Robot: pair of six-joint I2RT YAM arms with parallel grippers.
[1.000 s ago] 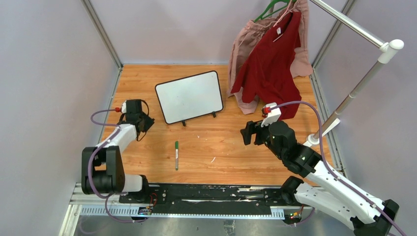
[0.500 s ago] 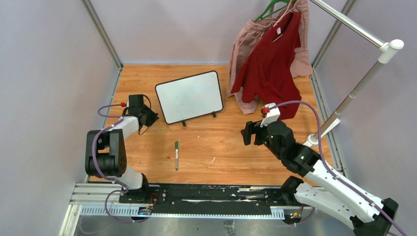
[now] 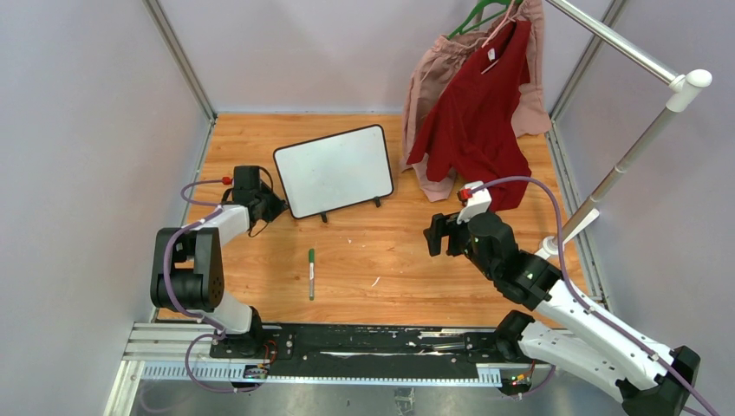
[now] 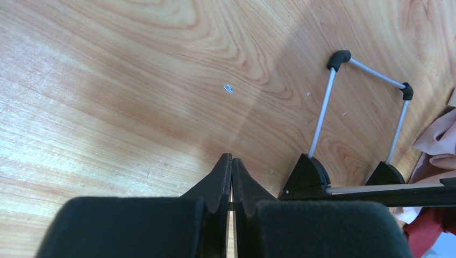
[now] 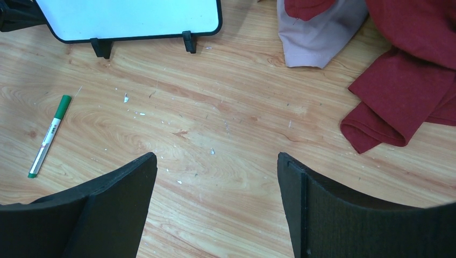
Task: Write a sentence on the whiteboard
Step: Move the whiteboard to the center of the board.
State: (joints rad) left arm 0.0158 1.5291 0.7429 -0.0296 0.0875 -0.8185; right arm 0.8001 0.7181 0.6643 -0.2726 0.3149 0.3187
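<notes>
Board (image 3: 334,171): leans near the back edge; left gripper (image 4: 232,161) by its left edge — pinched shut, empty.
Room: bare table (image 3: 381,251) in front.
Right gripper (image 5: 215,161): spread wide, empty.
Count: one board, one pen (image 3: 311,273), two clothes (image 3: 472,113).

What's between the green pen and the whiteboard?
Only bare table with tiny white flecks between pen and whiteboard, seen in the right wrist view.

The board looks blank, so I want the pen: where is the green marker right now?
In the top view the green marker lies flat on the wooden table, on the near side of the whiteboard, slightly left of centre.
</notes>
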